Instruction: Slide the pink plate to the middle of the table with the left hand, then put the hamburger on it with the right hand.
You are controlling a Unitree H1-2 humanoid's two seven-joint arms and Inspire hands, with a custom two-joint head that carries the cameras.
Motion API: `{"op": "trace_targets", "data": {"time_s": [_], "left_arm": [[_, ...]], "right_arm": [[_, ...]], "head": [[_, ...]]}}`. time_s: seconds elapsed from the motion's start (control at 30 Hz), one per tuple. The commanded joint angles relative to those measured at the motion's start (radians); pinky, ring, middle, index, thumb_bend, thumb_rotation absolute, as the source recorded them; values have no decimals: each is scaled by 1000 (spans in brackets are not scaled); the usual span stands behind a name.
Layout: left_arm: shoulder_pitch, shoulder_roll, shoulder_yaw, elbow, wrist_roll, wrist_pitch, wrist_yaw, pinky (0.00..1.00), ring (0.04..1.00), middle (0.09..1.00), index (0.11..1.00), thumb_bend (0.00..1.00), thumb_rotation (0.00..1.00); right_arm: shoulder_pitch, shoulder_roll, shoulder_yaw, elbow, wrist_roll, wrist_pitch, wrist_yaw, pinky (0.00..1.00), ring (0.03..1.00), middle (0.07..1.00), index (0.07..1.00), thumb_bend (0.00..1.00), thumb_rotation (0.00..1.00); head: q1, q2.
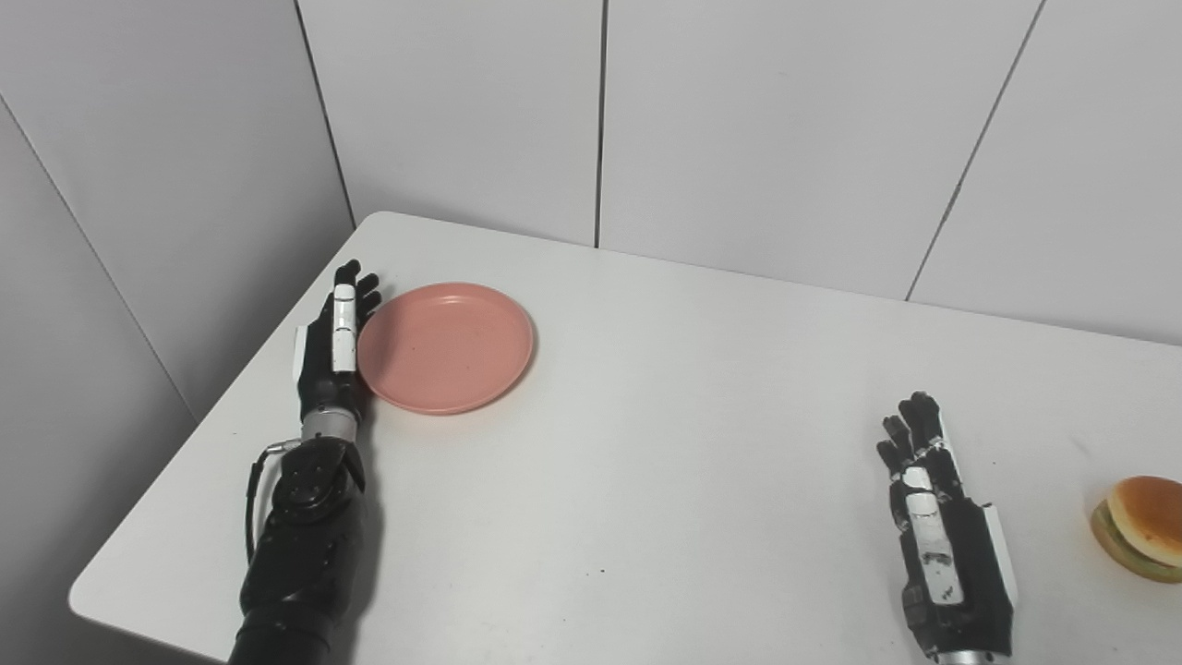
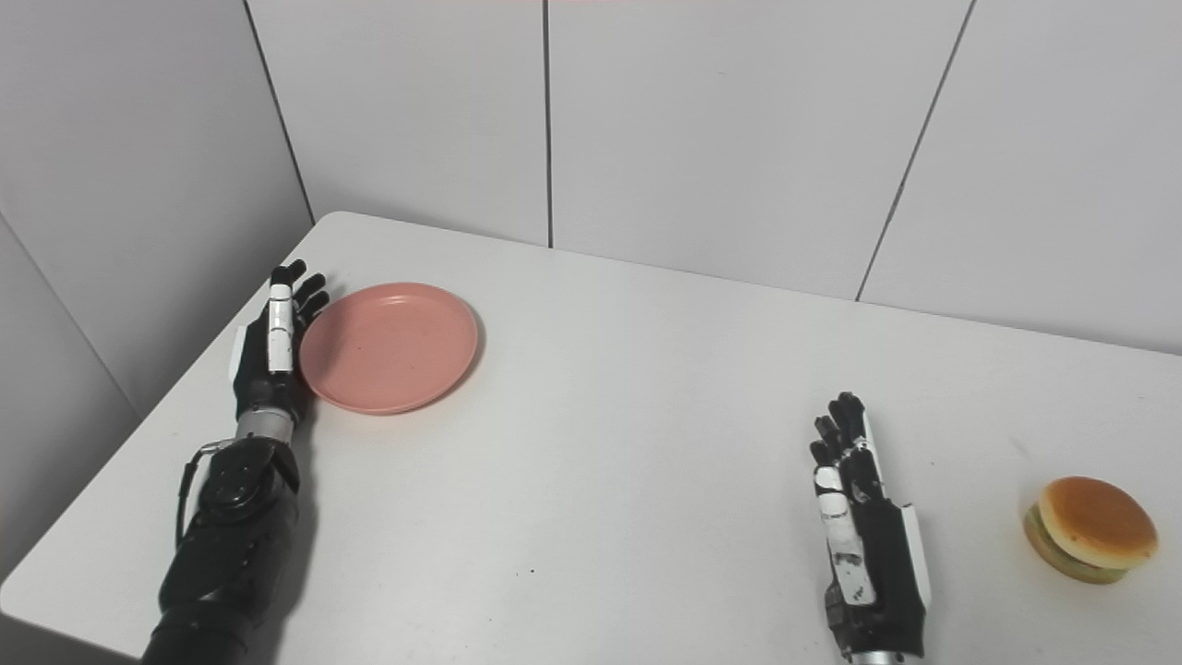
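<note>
Pale grey wall panels with dark vertical seams stand behind a white surface (image 1: 646, 443) with rounded corners, its far-left corner tucked into the angle of the walls.

Pink plate (image 1: 446, 346) — lies flat and empty at about 10 o'clock on the surface, well left of the middle, near the left edge. It carries nothing.

Left robot hand (image 1: 334, 346) — set on edge along the 9 o'clock side of the plate, fingers stretched straight toward 12 o'clock and held close together, white thumb panel uppermost. Its inner side sits right against the plate rim; contact looks likely, though the exact touch line is hidden by the hand itself. It grips nothing. The dark forearm runs back to the lower-left edge of the view.

Right robot hand (image 2: 863, 536) — rests low over the surface at about 5 o'clock, fingers extended toward 12 o'clock and slightly spread, empty, thumb alongside. It is well apart from the plate and clearly short of the hamburger.

Hamburger (image 2: 1090, 529) — sits on the bare surface at about 4 o'clock, close to the right edge, to the 3 o'clock side of the right robot hand with open surface between them. Tan bun on top, a green layer showing at its lower rim; upright, not tilted. In the left eye view it is partly cut by the frame edge.
</note>
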Motion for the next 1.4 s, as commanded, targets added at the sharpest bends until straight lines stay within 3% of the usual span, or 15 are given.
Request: {"op": "trace_targets", "data": {"time_s": [0.0,0.4,0.73,0.9,1.37], "left_arm": [[-9,-4,-13,-25,-27,36,-41,913,896,878,879,670,1000],[4,-48,-44,-74,-97,93,-148,920,895,880,874,688,1000],[31,-122,-111,-120,-68,119,-164,923,876,859,855,647,1000],[40,-137,-143,-117,-47,97,-176,899,869,856,856,654,1000],[76,-158,-189,-138,-39,78,-235,919,878,872,871,656,1000]], "right_arm": [[94,-30,-22,99,-11,-11,-4,997,983,994,977,574,800],[86,-26,-21,121,-13,-28,-8,999,978,990,976,576,788],[74,-17,-19,148,-44,-47,-28,984,966,979,963,609,796],[71,-11,-15,154,-52,-61,-30,974,958,976,962,581,795],[65,32,-10,153,-68,-37,-65,971,960,976,957,648,769]], "head": [[-3,0],[-30,-9],[-57,-12],[-89,-15],[-205,-11]]}}
